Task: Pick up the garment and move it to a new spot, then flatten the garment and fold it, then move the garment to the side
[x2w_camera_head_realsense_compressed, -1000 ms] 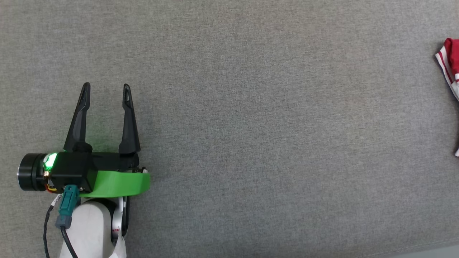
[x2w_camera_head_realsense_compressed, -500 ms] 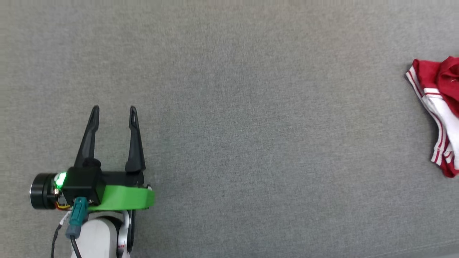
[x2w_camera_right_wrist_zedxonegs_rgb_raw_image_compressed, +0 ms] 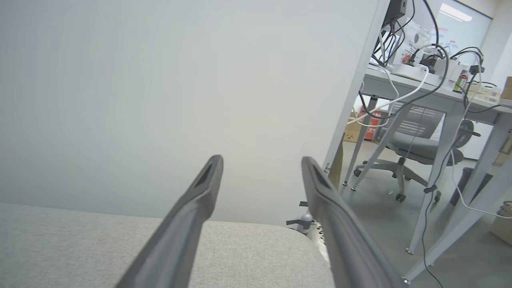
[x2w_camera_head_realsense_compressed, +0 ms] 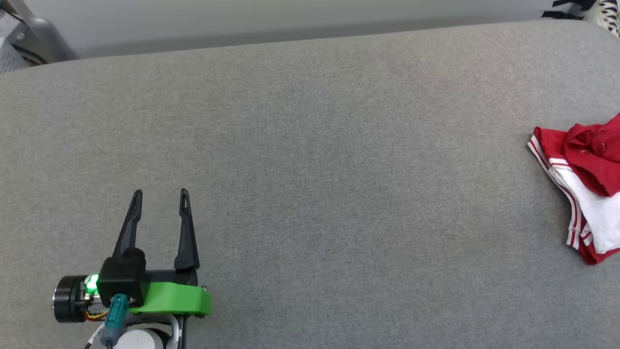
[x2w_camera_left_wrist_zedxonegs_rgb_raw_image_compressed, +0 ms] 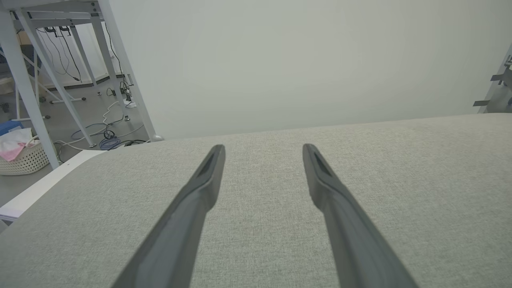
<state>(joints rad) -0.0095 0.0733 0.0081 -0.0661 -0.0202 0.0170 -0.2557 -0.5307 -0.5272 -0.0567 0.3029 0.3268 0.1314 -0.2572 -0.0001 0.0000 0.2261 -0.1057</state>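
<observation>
The garment [x2w_camera_head_realsense_compressed: 588, 155] lies bunched at the far right edge of the grey fabric-covered bench [x2w_camera_head_realsense_compressed: 315, 169], partly cut off by the head view's right border. Its red body is crumpled on top. A white sleeve with red-and-white stripe trim spreads below it towards the near side.

The left pincer [x2w_camera_head_realsense_compressed: 161, 194] sits at the lower left of the head view, well apart from the garment, with a broad stretch of bare bench between them. Its two dark fingers stand spread and nothing is between them. They point up the view, towards the bench's far edge and not at the shirt. In the left wrist view the left pincer [x2w_camera_left_wrist_zedxonegs_rgb_raw_image_compressed: 263, 148] hangs released over plain grey fabric [x2w_camera_left_wrist_zedxonegs_rgb_raw_image_compressed: 260, 224].

In the right wrist view the right pincer [x2w_camera_right_wrist_zedxonegs_rgb_raw_image_compressed: 261, 159] is also released. Its fingers are parted and empty above a rounded end of the bench [x2w_camera_right_wrist_zedxonegs_rgb_raw_image_compressed: 60, 248], and they point towards a pale wall [x2w_camera_right_wrist_zedxonegs_rgb_raw_image_compressed: 160, 80]. A desk [x2w_camera_right_wrist_zedxonegs_rgb_raw_image_compressed: 420, 88] and an office chair [x2w_camera_right_wrist_zedxonegs_rgb_raw_image_compressed: 420, 144] stand beyond on the right.
</observation>
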